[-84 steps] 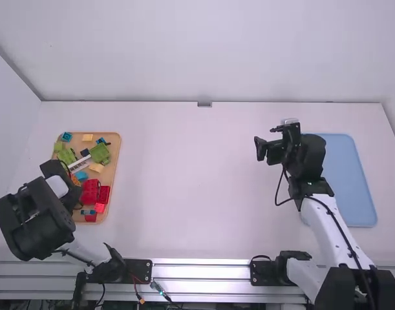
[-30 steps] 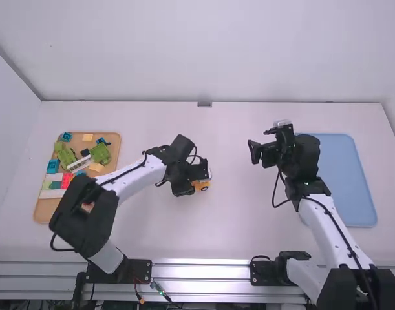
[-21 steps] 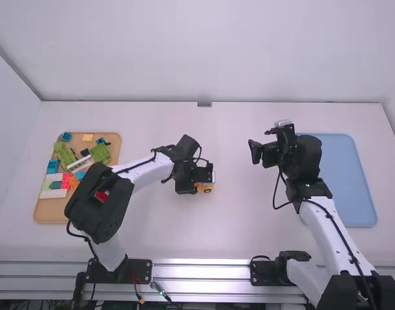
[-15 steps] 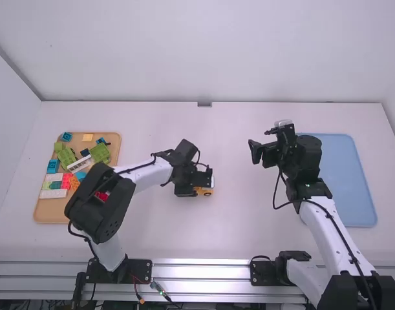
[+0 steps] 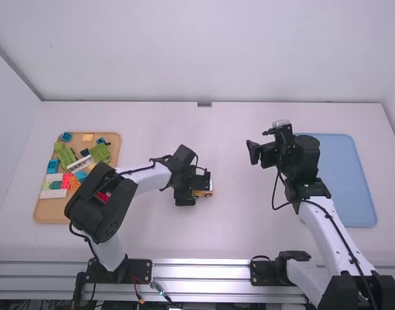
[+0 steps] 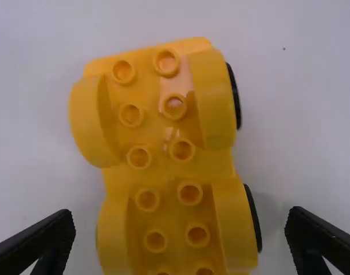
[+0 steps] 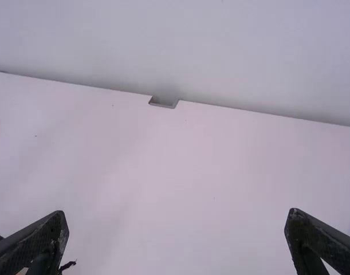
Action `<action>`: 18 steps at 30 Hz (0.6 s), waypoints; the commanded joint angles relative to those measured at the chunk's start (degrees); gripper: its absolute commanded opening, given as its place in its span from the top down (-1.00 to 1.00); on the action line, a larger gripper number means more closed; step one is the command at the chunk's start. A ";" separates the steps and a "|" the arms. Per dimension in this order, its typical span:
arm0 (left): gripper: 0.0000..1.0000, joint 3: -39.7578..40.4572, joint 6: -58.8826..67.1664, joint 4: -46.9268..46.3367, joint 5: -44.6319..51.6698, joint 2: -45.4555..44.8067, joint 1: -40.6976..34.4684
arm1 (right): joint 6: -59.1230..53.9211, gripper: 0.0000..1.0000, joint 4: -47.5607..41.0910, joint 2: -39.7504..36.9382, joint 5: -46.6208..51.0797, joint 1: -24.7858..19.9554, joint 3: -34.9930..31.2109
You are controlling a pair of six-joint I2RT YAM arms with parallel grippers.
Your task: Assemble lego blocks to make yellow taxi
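Note:
My left gripper (image 5: 196, 194) is low over the middle of the table, beside the yellow wheeled car base (image 5: 206, 193), which it partly covers. In the left wrist view the yellow base (image 6: 163, 166) lies studs up on the white surface, with raised fenders and black wheels along one side. The fingers of my left gripper (image 6: 180, 243) stand open, one on each side of it with a gap. My right gripper (image 5: 254, 152) is held over the table right of the middle; in the right wrist view the right gripper (image 7: 177, 243) is open with nothing between its fingers.
A wooden tray (image 5: 47, 211) at the left holds green, blue, red, white, orange and yellow blocks. The left forearm (image 5: 142, 179) passes over the table between tray and base. A blue tray (image 5: 351, 181) lies at the right, beside the right arm.
The left arm has swung from the wooden tray to the middle, where the yellow base now shows. Over the last second its gripper shifted slightly toward the bottom edge. The right gripper moved slightly left.

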 commanded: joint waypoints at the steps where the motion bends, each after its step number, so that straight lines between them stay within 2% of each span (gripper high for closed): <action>1: -0.98 2.27 -1.20 -1.64 -0.20 0.17 -0.11 | -0.13 -0.98 -0.17 -0.76 -0.37 0.11 2.25; 9: -0.98 12.90 -5.92 -16.13 -4.09 -5.09 1.25 | -0.11 -0.98 -0.15 -0.76 -0.37 0.11 2.25; 13: -0.98 18.99 -21.33 -18.95 -11.17 -7.41 4.46 | -0.09 -0.98 -0.13 -0.79 -0.35 0.11 2.25; 16: -0.98 23.41 -40.00 -18.86 -21.00 -8.28 10.08 | -0.13 -0.98 -0.15 -0.79 -0.35 0.11 2.25; 18: -0.98 24.81 -45.31 -19.02 -23.69 -8.28 13.07 | -0.13 -0.97 -0.15 -0.79 -0.37 0.11 2.25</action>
